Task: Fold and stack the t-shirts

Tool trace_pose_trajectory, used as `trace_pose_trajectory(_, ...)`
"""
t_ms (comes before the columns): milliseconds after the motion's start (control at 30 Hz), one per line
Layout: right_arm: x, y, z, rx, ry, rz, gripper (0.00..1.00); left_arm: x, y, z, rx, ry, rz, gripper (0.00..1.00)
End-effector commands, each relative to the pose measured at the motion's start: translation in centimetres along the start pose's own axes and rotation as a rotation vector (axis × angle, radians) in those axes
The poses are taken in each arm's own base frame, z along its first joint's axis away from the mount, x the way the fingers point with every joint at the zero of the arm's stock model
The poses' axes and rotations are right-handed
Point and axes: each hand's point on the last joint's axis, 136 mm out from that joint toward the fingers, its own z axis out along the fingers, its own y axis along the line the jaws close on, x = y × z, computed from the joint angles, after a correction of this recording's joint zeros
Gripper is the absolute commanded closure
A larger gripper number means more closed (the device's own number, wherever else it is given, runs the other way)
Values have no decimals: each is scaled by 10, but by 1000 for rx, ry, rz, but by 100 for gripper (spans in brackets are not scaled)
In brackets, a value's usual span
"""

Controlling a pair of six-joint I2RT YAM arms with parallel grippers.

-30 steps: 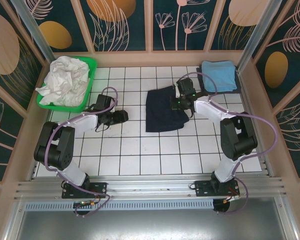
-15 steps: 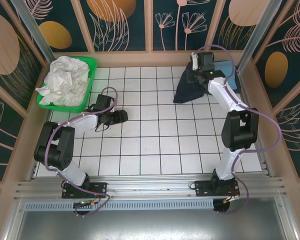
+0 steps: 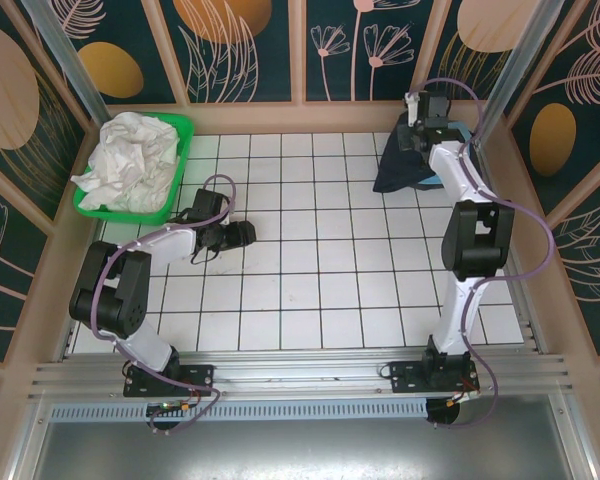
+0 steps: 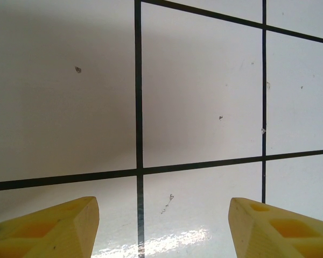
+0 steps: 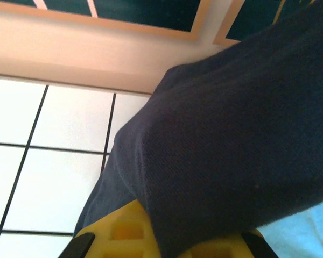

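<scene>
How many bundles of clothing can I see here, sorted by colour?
Navy shirt: 1
Light blue shirt: 1
White heap in the green basket: 1, number of pieces in it unclear
Total: 3

Navy t-shirt point(image 3: 396, 166); green basket point(image 3: 186, 135); white-tiled table point(image 3: 310, 290).

We see navy t-shirt point(image 3: 398, 168) hanging bunched at far right corner, partly covering folded light blue t-shirt point(image 3: 461, 137); white t-shirt point(image 3: 130, 160) crumpled in green basket point(image 3: 185, 150), far left
</scene>
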Motion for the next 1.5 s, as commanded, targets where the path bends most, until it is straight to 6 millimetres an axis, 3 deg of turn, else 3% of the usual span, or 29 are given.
trace_pose_trajectory(0,-55,-28,-34,29,-230,35,100,-7,-1,1,-2,10,6,36)
trace_pose_trajectory(100,-59,-50,-35,11,-277,81,100,-10,-5,-1,10,6,3,36)
trace_pose_trajectory(233,-58,-52,-36,32,-301,29,100,-9,-5,-1,11,7,-3,36)
trace_pose_trajectory(533,-33,-82,-52,107,-414,87,100,-10,-8,-2,22,13,0,36)
trace_pose_trajectory(733,-15,-131,-44,63,-454,245,100,-11,-10,-2,25,21,3,36)
trace_pose_trajectory(967,7,-157,-8,-64,-399,265,100,-10,-7,-5,12,13,-4,36)
trace_pose_trajectory(1233,37,-145,31,-278,-274,258,100,-6,-2,-3,-4,19,-11,36)
trace_pose_trajectory(1433,46,-168,57,-266,-220,285,99,-4,1,-5,-22,22,-9,36)
trace_pose_trajectory(1467,48,-173,61,-252,-208,290,94,-4,1,-5,-24,20,-8,36)
